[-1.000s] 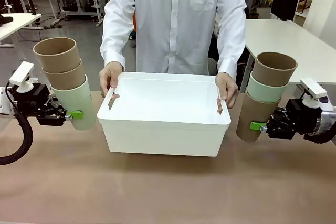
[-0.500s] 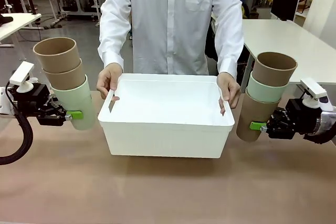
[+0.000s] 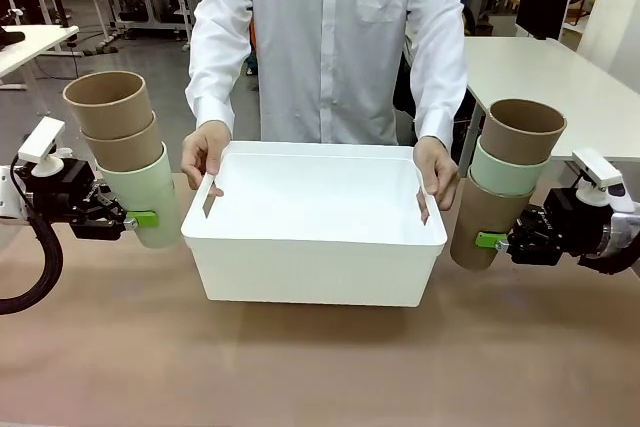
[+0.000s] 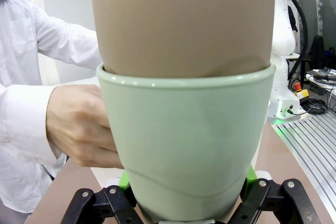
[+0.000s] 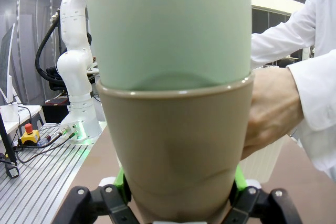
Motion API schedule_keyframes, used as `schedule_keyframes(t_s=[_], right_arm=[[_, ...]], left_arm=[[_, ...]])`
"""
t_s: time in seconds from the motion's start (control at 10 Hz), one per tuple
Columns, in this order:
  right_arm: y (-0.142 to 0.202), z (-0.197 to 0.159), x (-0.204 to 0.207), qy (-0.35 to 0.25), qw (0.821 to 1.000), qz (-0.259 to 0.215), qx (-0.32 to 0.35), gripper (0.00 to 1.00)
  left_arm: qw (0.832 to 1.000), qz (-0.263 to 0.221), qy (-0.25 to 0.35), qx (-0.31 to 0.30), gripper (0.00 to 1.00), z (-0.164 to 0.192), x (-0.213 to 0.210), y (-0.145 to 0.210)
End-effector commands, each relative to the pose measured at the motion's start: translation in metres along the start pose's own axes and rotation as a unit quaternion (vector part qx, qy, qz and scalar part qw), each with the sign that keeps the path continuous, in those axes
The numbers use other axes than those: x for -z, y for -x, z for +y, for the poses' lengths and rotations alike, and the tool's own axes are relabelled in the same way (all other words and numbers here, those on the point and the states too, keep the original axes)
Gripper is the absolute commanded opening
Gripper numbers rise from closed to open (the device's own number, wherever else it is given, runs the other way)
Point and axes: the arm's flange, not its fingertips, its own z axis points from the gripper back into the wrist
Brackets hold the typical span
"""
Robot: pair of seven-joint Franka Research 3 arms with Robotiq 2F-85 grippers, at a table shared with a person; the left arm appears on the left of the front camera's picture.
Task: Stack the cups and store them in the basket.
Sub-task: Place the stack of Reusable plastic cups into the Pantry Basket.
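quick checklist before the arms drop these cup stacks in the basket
1. Grip of left fingers on the mint bottom cup of the left stack: ok, shut.
2. Grip of right fingers on the tan bottom cup of the right stack: ok, shut.
3. The basket is between the arms, inside empty: ok.
4. The person's hands clear of the basket: not ok, both grip its end handles.
5. Nested cups seated tightly: cannot tell.

White arm (image 5: 73,66), black end effector (image 3: 142,217), green pads (image 4: 124,180)
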Motion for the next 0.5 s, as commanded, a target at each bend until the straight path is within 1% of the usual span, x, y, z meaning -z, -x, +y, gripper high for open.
schedule_keyframes(t_s=[0.0, 0.4], right_arm=[[-0.0044, -0.0004, 0.0002, 0.001, 1.000, -0.001, -0.006, 0.85], [-0.0044, -0.0004, 0.0002, 0.001, 1.000, -0.001, -0.006, 0.85]], left_arm=[[1.000, -0.005, 0.001, 0.006, 0.85, 0.0014, 0.0003, -0.0047], [1.000, -0.005, 0.001, 0.006, 0.85, 0.0014, 0.0003, -0.0047]])
